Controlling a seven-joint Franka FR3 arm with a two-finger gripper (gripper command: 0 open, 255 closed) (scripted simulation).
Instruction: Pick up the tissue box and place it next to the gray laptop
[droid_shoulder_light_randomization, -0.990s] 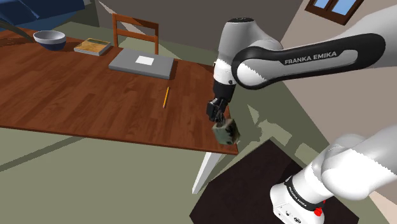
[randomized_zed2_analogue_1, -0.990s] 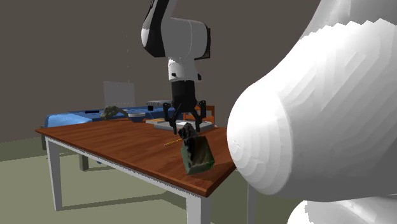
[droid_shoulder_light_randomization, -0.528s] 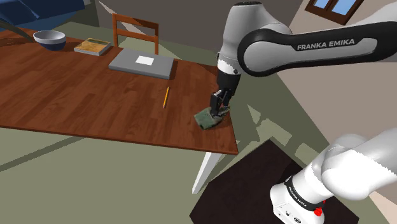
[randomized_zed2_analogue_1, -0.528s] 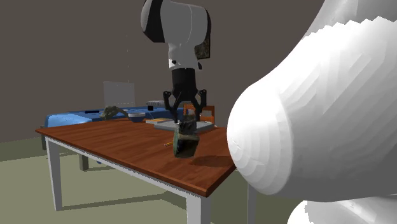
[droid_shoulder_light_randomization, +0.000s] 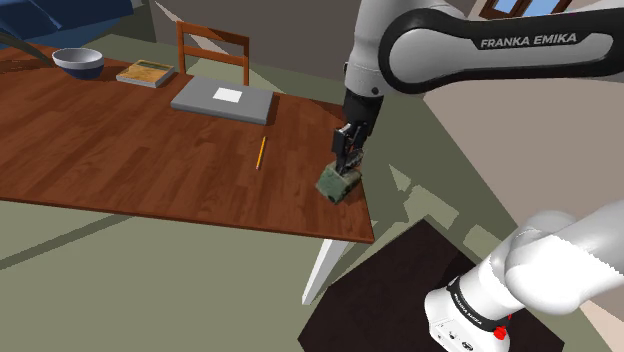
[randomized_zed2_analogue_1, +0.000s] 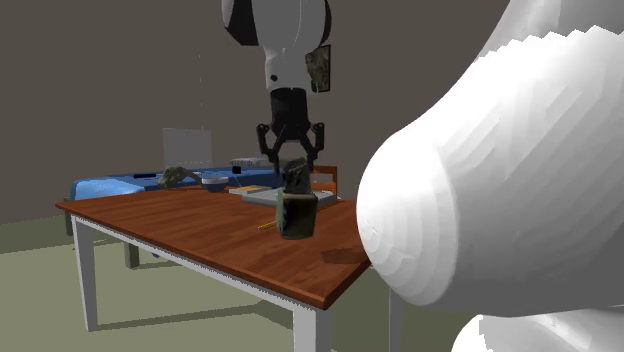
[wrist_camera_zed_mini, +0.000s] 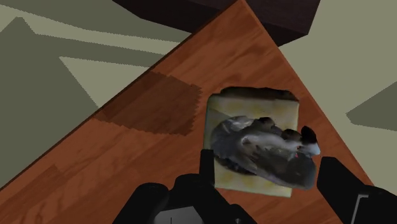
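While the black gripper (droid_shoulder_light_randomization: 345, 170) clasps the tissue box (droid_shoulder_light_randomization: 336, 187), it hangs just above the wooden table (droid_shoulder_light_randomization: 120, 150), near the lower-right corner. The gray laptop (droid_shoulder_light_randomization: 222, 100) lies well apart, upper middle.

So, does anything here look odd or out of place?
Only the tissue box: it hangs in the air, clasped between the fingers of the gripper, above the table corner nearest the stand, and looks a little tilted. The laptop, pencil, book and bowl sit neatly on the table.
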